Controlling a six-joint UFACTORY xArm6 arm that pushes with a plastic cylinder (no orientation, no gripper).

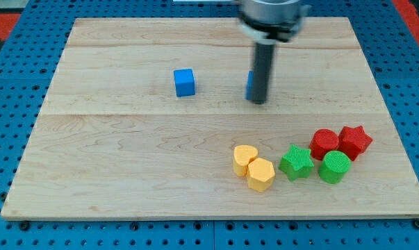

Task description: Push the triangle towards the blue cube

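Note:
A blue cube (185,82) sits on the wooden board (126,153) left of centre, towards the view's top. My tip (258,101) is down on the board to the cube's right. A second blue block (250,85), mostly hidden behind the rod, shows only as a thin blue sliver on the rod's left side; its shape cannot be made out. My tip is touching or right beside this block, on its right.
At the view's lower right lie a yellow heart (244,158), a yellow hexagon (260,173), a green star (297,162), a green cylinder (333,167), a red cylinder (325,143) and a red star (355,141). A blue pegboard surrounds the board.

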